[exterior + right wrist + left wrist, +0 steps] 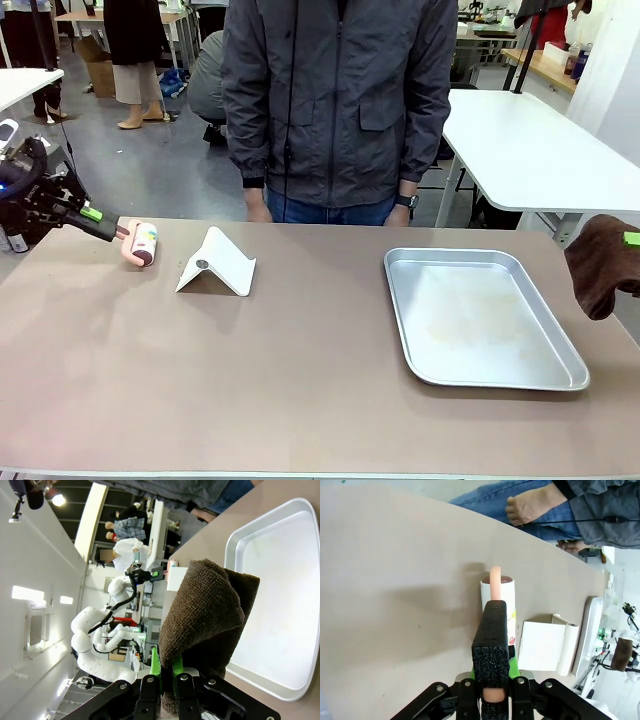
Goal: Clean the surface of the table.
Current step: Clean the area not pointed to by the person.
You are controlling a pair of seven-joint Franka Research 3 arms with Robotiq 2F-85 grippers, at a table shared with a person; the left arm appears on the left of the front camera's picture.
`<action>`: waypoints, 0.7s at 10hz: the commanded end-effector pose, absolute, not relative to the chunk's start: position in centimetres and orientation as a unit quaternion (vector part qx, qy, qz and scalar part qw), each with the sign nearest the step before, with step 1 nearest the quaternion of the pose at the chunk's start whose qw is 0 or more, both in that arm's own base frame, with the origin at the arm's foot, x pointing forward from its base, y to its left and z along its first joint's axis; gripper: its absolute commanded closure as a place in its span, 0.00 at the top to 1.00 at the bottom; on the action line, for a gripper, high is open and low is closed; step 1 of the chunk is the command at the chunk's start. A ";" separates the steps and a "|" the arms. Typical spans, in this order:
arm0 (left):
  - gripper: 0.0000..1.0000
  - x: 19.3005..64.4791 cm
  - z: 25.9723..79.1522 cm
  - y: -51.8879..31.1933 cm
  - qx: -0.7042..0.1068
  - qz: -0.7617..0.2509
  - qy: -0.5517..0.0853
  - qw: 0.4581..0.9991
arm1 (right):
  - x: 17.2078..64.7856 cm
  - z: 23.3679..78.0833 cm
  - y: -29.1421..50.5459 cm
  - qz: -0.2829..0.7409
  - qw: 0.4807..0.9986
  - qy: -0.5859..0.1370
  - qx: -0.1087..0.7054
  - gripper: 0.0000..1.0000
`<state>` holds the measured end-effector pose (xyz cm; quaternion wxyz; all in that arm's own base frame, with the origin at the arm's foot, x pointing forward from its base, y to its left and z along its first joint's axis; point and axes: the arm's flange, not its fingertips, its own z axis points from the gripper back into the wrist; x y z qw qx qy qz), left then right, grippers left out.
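Note:
The taupe-brown table (300,380) spans the front view. At its far left, my left gripper (105,225) is shut on the pink handle of a lint roller (140,243), whose white roll lies on or just above the top. In the left wrist view the roller (498,592) points away from my gripper (493,615) over the table (395,580). At the right edge, my right gripper (631,240) is shut on a brown cloth (603,262) that hangs above the table's side. The cloth (205,610) drapes over that gripper (167,675).
A white folded stand (218,265) sits right of the roller. A shiny metal tray (500,383) lies at the right. A person in a grey jacket stands at the far edge, a hand (530,505) near it. White tables stand behind.

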<state>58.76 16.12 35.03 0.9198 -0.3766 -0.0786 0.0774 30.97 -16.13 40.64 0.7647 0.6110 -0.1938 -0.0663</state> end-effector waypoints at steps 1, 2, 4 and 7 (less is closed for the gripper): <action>0.22 58.5 33.7 16.5 -0.365 0.076 -0.059 0.926 | 31.1 41.0 -16.0 -0.062 0.762 -0.198 0.613 0.10; 0.22 58.1 34.4 17.3 -0.379 0.078 -0.071 0.920 | 31.1 41.0 -16.0 -0.062 0.762 -0.198 0.613 0.10; 0.22 56.2 36.7 18.7 -0.419 0.068 -0.108 0.899 | 31.1 41.0 -16.0 -0.062 0.762 -0.198 0.613 0.10; 0.22 51.9 40.4 21.3 -0.468 0.032 -0.155 0.869 | 31.1 41.0 -16.0 -0.062 0.762 -0.198 0.613 0.10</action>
